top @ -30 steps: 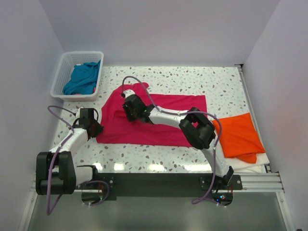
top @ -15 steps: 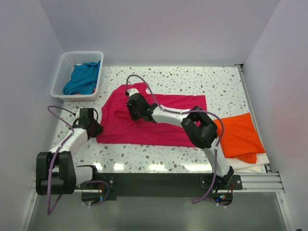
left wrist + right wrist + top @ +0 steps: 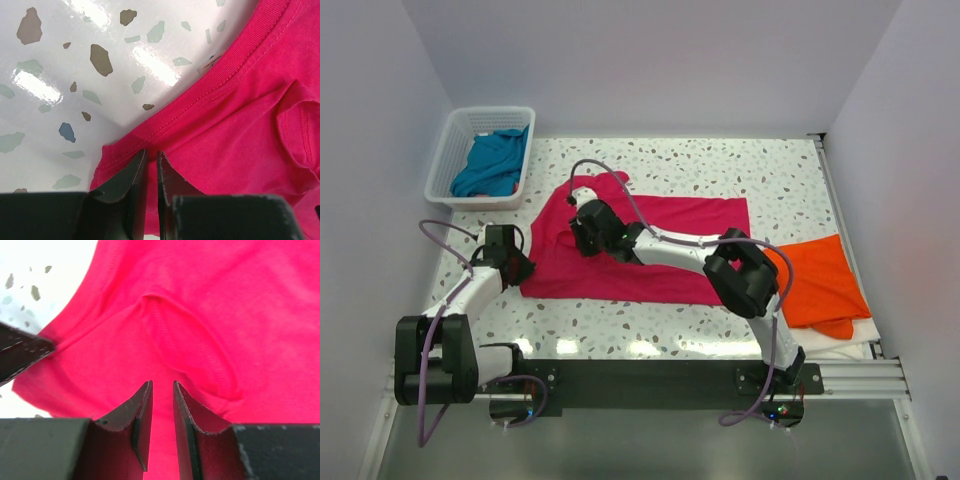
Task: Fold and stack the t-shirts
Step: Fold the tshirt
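Note:
The crimson-pink t-shirt [image 3: 650, 250] lies spread across the middle of the table. My left gripper [image 3: 520, 262] is at the shirt's left edge. In the left wrist view that gripper [image 3: 152, 155] is shut on the hem just below the ribbed collar [image 3: 235, 55]. My right gripper [image 3: 578, 225] reaches across to the shirt's upper left part. In the right wrist view it [image 3: 163, 387] is part open above a fold of the pink cloth [image 3: 225, 315] beside a sleeve seam. The orange t-shirt [image 3: 815, 280] lies folded at the right. The teal-blue t-shirt [image 3: 492, 162] is bunched in the basket.
The white lattice basket [image 3: 445, 150] stands at the back left corner. A white sheet [image 3: 855, 340] lies under the orange shirt near the right rail. Walls close in the left, back and right sides. The left gripper's black body [image 3: 20, 352] shows in the right wrist view.
My right gripper shifted slightly right, then back left. The left arm has stayed still.

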Robot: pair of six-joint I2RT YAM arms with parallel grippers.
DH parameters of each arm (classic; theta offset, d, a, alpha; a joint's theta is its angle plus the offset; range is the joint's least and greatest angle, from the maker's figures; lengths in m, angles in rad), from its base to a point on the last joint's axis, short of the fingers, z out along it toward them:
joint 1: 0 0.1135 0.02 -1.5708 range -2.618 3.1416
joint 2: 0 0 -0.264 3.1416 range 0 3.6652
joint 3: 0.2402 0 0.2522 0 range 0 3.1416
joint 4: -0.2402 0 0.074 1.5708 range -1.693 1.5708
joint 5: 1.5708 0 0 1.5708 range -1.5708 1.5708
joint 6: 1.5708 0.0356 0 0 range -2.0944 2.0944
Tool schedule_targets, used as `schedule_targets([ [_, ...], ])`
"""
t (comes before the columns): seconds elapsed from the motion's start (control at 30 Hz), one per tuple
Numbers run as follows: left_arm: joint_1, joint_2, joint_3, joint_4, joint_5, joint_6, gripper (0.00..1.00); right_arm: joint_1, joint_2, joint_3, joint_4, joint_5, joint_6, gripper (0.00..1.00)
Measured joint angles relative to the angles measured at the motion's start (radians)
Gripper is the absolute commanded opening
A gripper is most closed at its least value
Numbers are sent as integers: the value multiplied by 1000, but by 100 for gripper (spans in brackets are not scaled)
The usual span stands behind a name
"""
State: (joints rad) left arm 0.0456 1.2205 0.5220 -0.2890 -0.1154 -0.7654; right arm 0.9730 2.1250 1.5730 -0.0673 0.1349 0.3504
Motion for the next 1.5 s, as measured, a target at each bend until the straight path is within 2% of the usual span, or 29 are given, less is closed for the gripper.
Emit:
schedule_targets([
  [0.6, 0, 0, 0, 0, 5, 0, 16, 26, 174, 116, 5, -47, 7, 27],
  [1.07, 6, 6, 0, 0, 6, 0, 16, -92, 179, 120, 16, -48, 50, 27],
  [1.3, 7, 6, 0, 0, 10, 0, 17, -105, 172, 100, 32, -47, 61, 27],
  [1.37, 7, 6, 2, 0, 16, 1, 21, -106, 158, 85, 26, -42, 61, 27],
  [1.43, 7, 4, 10, 0, 26, 4, 26, -108, 131, 68, 9, -37, 60, 32],
  [1.5, 7, -5, 23, 1, 34, 10, 38, -113, 93, 50, -13, -22, 58, 38],
])
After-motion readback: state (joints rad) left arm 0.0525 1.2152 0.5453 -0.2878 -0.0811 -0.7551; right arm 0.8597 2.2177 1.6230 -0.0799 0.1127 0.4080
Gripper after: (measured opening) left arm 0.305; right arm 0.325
